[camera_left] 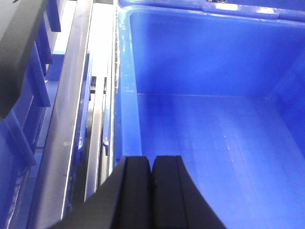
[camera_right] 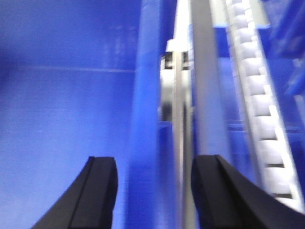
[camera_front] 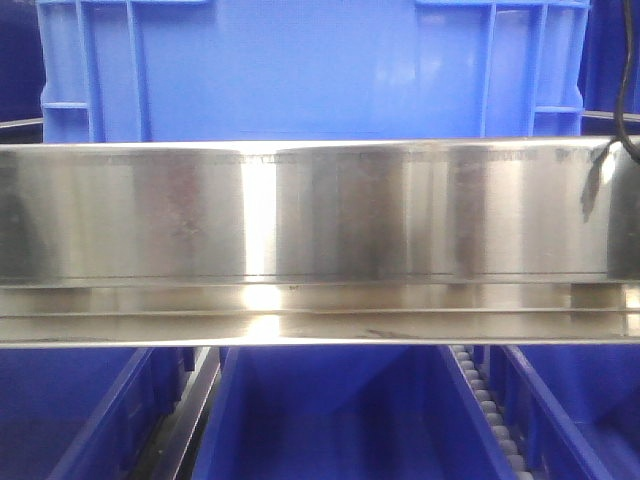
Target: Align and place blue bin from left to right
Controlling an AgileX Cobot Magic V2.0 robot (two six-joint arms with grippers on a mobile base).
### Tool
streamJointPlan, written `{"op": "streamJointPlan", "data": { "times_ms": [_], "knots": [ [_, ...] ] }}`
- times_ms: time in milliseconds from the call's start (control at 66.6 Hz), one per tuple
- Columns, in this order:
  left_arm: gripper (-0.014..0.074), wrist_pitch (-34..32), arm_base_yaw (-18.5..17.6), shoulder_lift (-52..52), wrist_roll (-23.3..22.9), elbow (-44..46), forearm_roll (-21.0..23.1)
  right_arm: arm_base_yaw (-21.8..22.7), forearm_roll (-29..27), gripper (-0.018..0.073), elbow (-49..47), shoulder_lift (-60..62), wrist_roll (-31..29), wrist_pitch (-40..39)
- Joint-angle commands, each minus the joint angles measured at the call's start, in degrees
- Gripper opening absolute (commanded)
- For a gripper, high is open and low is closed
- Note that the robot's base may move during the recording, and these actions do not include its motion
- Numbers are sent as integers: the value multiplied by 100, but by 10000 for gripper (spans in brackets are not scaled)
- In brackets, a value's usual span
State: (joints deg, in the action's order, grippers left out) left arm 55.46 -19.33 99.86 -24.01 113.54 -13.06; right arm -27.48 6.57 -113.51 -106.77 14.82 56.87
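Steel rail point(camera_front: 320, 215), blue bin point(camera_left: 214, 57), left gripper point(camera_left: 152, 162) clenched empty, right gripper point(camera_right: 153, 164) spread astride blue rim

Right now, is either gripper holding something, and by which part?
Nothing is held. The left gripper is shut and empty over the inside of the blue bin. The right gripper is open; the bin's side wall shows between its fingers, unclamped.

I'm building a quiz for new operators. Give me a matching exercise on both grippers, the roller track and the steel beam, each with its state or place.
Things:
1 left gripper
2 right gripper
3 roller track
4 steel beam

States or places:
A open, blue bin wall showing between its fingers
B lies level across the front view
C shut, over the bin's inside
D white, right of the bin

Pairs: 1-C, 2-A, 3-D, 4-B
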Motion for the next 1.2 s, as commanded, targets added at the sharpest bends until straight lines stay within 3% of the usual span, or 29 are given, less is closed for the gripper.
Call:
{"op": "streamJointPlan", "data": {
  "times_ms": [0,555,676,811,856,901,1081,1186],
  "knots": [
    [-111,-7,-33,-41,-23,56,-15,40,-52,254,-89,-72,-85,-122],
    [-111,41,-33,-33,-23,56,-15,15,-73,246,-135,-175,-85,-124],
    [-111,51,-33,-18,-23,56,-15,15,-73,147,-135,-175,-85,-84],
    [-104,39,-33,8,-23,56,-15,15,-73,-40,-135,-175,-97,-50],
    [-68,-2,-33,41,-23,56,-27,15,-73,-87,-135,-175,-109,-40],
    [-12,-72,-33,68,-23,56,-57,15,-73,-77,-135,-175,-127,-40],
    [309,-278,-33,185,-23,56,-79,15,-73,-76,-135,-175,-141,-29],
    [324,-278,-33,318,-23,56,-79,5,-73,-76,-135,-175,-141,-29]
  ]
}}
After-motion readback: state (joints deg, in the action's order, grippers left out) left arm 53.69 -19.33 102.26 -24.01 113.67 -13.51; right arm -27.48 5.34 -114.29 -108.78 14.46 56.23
